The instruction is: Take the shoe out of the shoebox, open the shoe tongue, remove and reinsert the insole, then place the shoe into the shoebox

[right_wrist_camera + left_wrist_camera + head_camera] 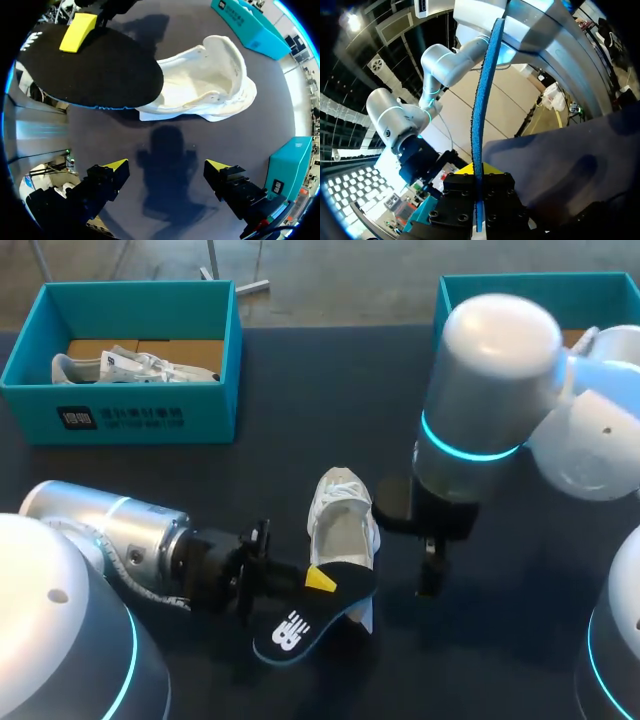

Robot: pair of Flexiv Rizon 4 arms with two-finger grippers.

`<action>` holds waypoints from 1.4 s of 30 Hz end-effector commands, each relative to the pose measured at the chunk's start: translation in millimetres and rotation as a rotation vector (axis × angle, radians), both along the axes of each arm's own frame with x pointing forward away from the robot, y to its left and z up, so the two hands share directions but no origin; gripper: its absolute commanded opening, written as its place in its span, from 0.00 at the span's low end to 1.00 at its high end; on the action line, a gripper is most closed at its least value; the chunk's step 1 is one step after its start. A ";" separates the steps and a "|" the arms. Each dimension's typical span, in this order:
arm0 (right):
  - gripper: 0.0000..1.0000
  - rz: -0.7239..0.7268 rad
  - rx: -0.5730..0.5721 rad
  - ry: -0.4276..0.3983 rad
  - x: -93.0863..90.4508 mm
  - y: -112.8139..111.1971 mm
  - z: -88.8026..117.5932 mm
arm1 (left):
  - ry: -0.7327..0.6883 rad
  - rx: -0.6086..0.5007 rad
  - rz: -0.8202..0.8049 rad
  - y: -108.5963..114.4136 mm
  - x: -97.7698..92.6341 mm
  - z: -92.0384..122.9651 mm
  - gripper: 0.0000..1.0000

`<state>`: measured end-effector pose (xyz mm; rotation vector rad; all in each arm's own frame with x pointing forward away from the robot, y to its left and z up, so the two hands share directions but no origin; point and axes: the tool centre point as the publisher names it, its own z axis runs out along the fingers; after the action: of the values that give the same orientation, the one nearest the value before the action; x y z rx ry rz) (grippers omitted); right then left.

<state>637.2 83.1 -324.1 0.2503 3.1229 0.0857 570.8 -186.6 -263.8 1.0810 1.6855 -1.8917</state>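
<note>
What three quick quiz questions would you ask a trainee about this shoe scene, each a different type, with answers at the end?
1. True or false: the left gripper is shut on the insole.
2. Fill in the word: the white shoe beside the insole rests on the ___.
3. Multiple choice: the right gripper is
A. open and holding nothing
B. shut on the white shoe
C. shut on the insole

Key: 1 true; 2 table; 3 A.
</note>
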 end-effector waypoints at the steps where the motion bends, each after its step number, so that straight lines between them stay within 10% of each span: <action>1: 1.00 0.008 -0.021 -0.015 2.2 15.8 -21.5 | 0.010 -0.013 0.009 -0.7 -1.6 -1.5 0.00; 42: 1.00 0.017 -0.025 -0.037 0.8 21.4 -29.0 | 0.129 0.024 0.102 -29.0 34.0 -26.5 0.00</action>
<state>638.1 103.5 -350.5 0.2182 3.0879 0.0500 601.1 -207.7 -286.1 0.8833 1.8013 -1.9128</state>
